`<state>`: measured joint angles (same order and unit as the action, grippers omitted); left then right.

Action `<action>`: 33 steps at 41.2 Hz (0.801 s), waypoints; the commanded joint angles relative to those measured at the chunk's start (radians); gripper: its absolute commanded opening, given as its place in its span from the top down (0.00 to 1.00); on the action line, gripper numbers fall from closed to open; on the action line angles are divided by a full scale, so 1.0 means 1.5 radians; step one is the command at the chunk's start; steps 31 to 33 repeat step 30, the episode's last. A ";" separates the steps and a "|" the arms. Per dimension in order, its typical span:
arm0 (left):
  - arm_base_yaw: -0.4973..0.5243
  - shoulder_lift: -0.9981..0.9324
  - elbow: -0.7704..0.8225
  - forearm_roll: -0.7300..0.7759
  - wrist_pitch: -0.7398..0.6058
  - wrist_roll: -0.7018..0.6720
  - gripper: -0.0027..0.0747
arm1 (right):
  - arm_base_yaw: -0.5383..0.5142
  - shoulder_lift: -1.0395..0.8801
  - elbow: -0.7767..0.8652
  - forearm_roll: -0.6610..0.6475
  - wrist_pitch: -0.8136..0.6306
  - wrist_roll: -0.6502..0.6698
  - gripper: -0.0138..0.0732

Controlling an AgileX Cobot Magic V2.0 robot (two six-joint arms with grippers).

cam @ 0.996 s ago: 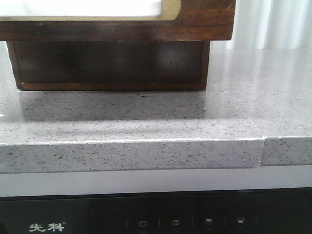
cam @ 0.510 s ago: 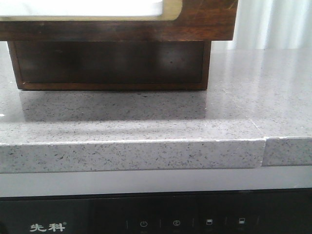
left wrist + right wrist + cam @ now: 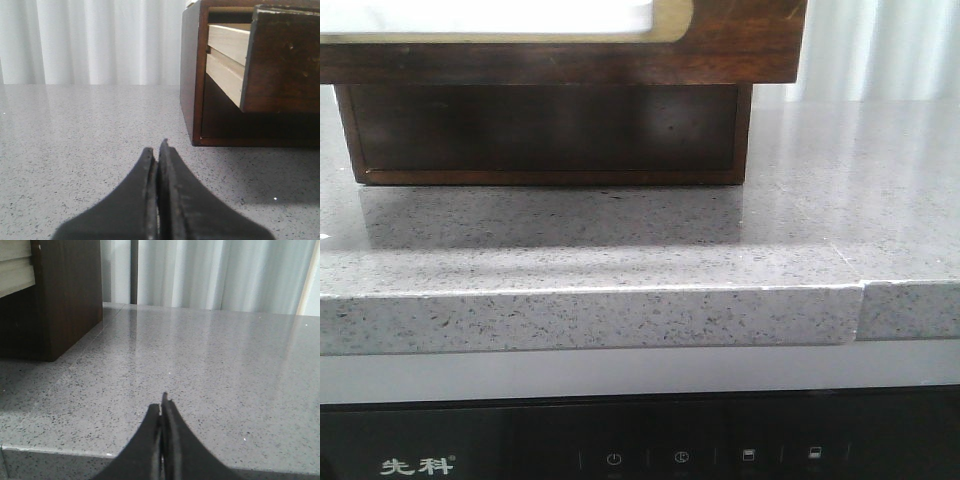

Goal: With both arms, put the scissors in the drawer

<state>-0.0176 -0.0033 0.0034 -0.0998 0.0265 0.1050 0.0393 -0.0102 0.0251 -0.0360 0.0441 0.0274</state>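
Drawer (image 3: 285, 60) juts past the cabinet (image 3: 192, 75) edge; both arms' fingers (image 3: 158, 160) (image 3: 161, 412) clenched over open countertop (image 3: 225, 365).

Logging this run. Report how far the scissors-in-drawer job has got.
Done: the drawer stands pulled out of the wooden cabinet. In hand: nothing; the left gripper and the right gripper are shut and empty above the speckled countertop. Left: everything with the scissors, which no view shows.
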 commanded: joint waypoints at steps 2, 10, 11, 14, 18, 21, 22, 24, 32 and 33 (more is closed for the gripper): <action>-0.005 -0.011 0.017 -0.006 -0.054 -0.007 0.99 | 0.002 -0.012 0.001 0.002 -0.059 0.001 0.92; -0.005 -0.011 0.017 -0.006 -0.054 -0.007 0.99 | -0.010 -0.012 0.001 0.002 -0.059 0.001 0.92; -0.005 -0.011 0.017 -0.006 -0.054 -0.007 0.99 | -0.012 -0.012 0.001 0.002 -0.059 0.001 0.92; -0.005 -0.011 0.017 -0.006 -0.054 -0.007 0.99 | -0.013 -0.012 0.001 0.002 -0.059 0.001 0.92; -0.005 -0.011 0.017 -0.006 -0.054 -0.007 0.99 | -0.012 -0.012 0.001 0.002 -0.059 0.001 0.92; -0.005 -0.011 0.017 -0.006 -0.054 -0.007 0.99 | -0.012 -0.012 0.001 0.002 -0.059 0.001 0.92; -0.005 -0.011 0.017 -0.006 -0.054 -0.007 0.99 | -0.012 -0.012 0.001 0.002 -0.059 0.001 0.92; -0.005 -0.011 0.017 -0.006 -0.054 -0.007 0.99 | -0.012 -0.012 0.001 0.002 -0.059 0.001 0.92; -0.005 -0.011 0.017 -0.006 -0.054 -0.007 0.99 | -0.012 -0.012 0.001 0.002 -0.059 0.001 0.92; -0.005 -0.011 0.017 -0.006 -0.054 -0.007 0.99 | -0.012 -0.012 0.001 0.002 -0.059 0.001 0.92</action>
